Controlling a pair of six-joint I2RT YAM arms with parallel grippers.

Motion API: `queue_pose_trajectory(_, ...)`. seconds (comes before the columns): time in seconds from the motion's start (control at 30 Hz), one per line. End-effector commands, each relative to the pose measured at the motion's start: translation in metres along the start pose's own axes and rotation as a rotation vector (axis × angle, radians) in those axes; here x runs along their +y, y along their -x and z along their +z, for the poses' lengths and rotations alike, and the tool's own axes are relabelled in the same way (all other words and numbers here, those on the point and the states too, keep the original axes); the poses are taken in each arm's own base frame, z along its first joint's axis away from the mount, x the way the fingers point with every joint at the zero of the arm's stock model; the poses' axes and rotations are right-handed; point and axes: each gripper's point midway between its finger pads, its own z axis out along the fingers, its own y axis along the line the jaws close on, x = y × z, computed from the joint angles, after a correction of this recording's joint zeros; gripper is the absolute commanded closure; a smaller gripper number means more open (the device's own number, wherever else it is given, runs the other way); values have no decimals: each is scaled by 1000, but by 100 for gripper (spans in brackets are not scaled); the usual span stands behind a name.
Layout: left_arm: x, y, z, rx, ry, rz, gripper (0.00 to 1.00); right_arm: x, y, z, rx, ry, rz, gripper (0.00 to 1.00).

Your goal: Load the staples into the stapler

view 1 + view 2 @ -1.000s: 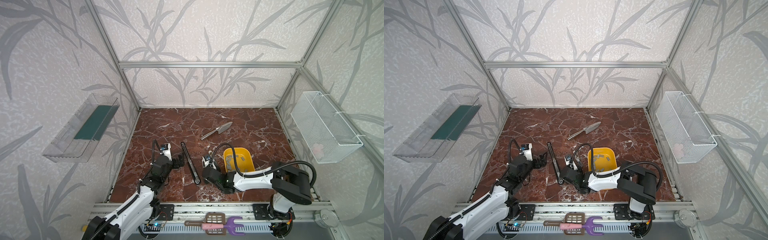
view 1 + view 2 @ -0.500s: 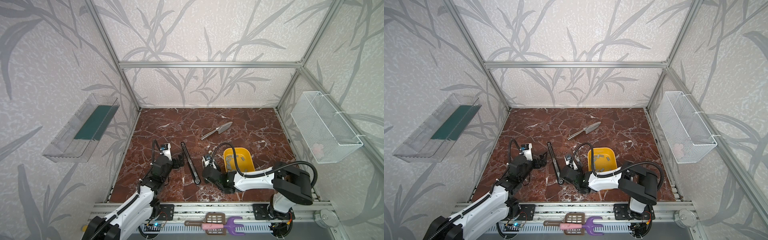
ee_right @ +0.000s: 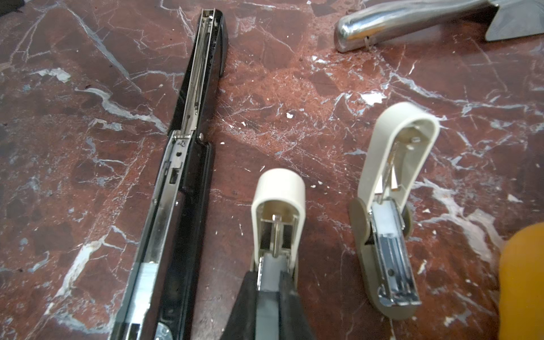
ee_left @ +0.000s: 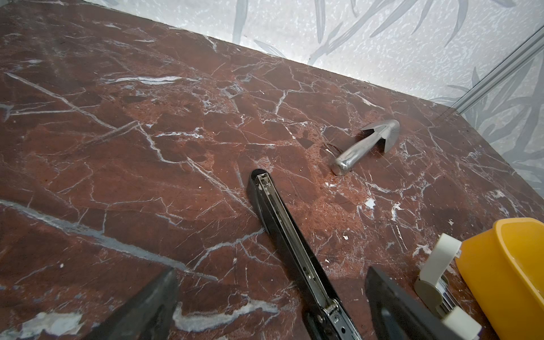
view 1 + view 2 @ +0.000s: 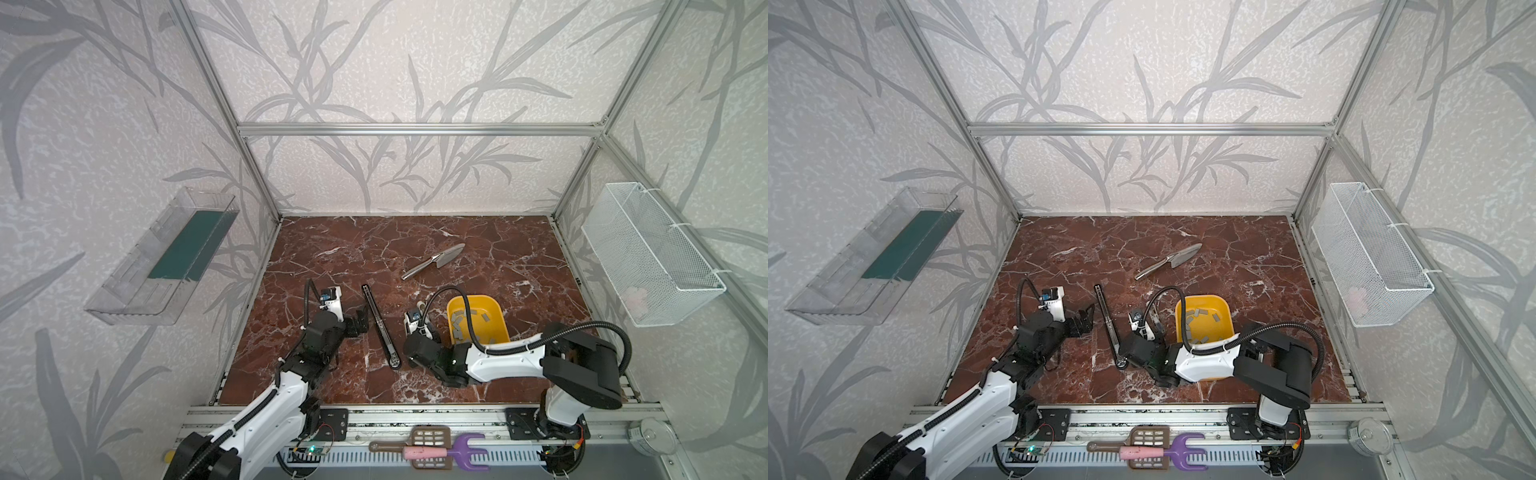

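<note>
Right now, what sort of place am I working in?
Likely a robot test cell, not an office: aluminium frame with leaf-print panels around a marble-look tabletop, left arm and right arm mounted on a front rail, and a yellow bin of staples.

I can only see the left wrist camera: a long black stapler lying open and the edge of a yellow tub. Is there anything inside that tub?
Observer: Yes. Both top views show small grey staple strips lying loose in the yellow plastic tub.
Operator: What is the other arm doing?
Observer: In the right wrist view the right gripper is shut on one grey staple strip, at the open channel of a small beige stapler.
Operator: Is the long black one loaded?
Observer: Partly, it seems: the right wrist view shows a silver block of staples sitting in the long black stapler's channel.
</note>
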Motion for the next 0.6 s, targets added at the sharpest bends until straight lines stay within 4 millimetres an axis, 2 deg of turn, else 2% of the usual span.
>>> queue_pose_trajectory(0.0, -3, 11, 0, -27, -1, -2, 1, 3, -1, 5, -1, -16, -1, 92)
queue_pose_trajectory(0.37, -3, 11, 0, -26, -4, -3, 1, 1, 2, 2, -7, -22, -16, 92)
queue_pose_trajectory(0.4, -3, 11, 0, -26, -3, -3, 1, 3, 12, -5, -29, -8, -5, 92)
queue_pose_trajectory(0.57, -3, 11, 0, -26, -1, -3, 1, 0, 18, -11, -51, -8, -5, 92)
